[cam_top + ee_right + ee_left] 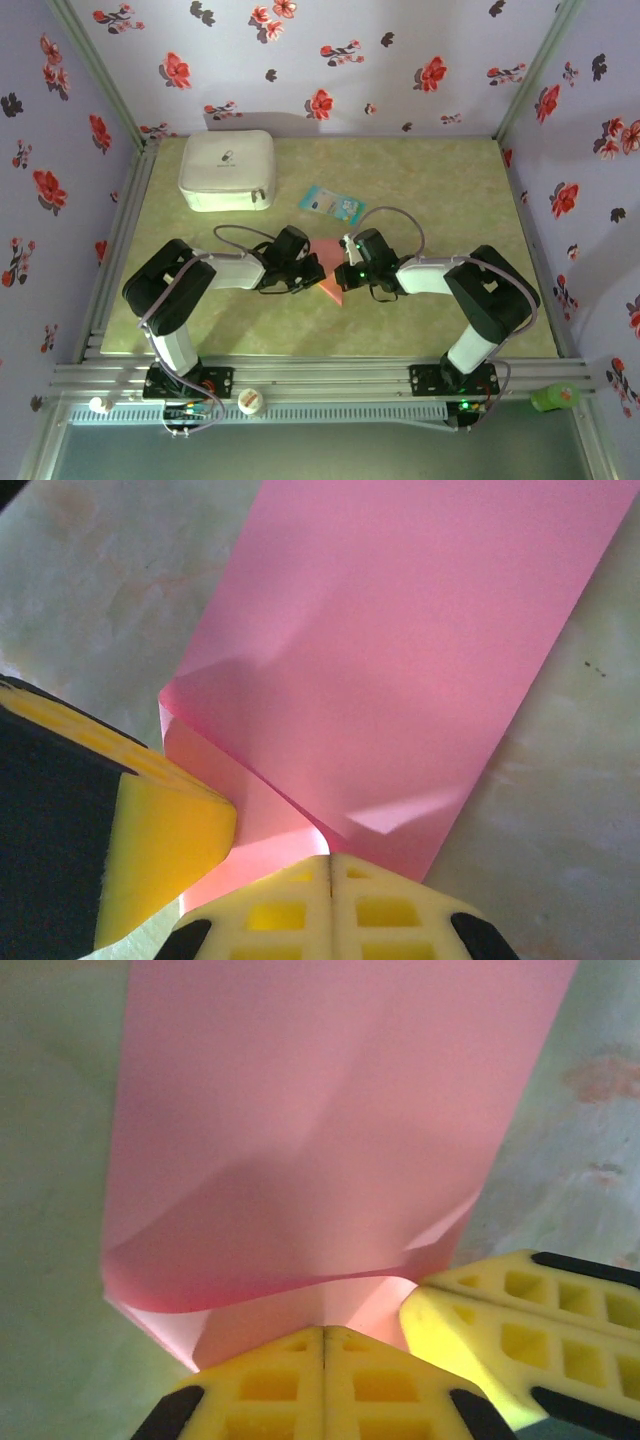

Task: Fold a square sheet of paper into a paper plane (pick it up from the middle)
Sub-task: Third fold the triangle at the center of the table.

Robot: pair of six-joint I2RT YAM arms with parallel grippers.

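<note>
We see white case [227, 170] closed, contents hidden; blue packet [331, 203] print too small to read. Now left gripper [323, 1330], right gripper [330, 858] both clamped, pinching pink paper [300, 1140].

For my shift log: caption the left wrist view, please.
Left gripper, shut, meets the folded near edge of the pink sheet; right gripper crowds in beside it.

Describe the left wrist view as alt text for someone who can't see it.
A folded pink paper lies on a pale green table, its near edge curling up. The left gripper, yellow and shut, meets that edge at bottom centre, and the right gripper, also shut, sits at lower right beside it.
</note>
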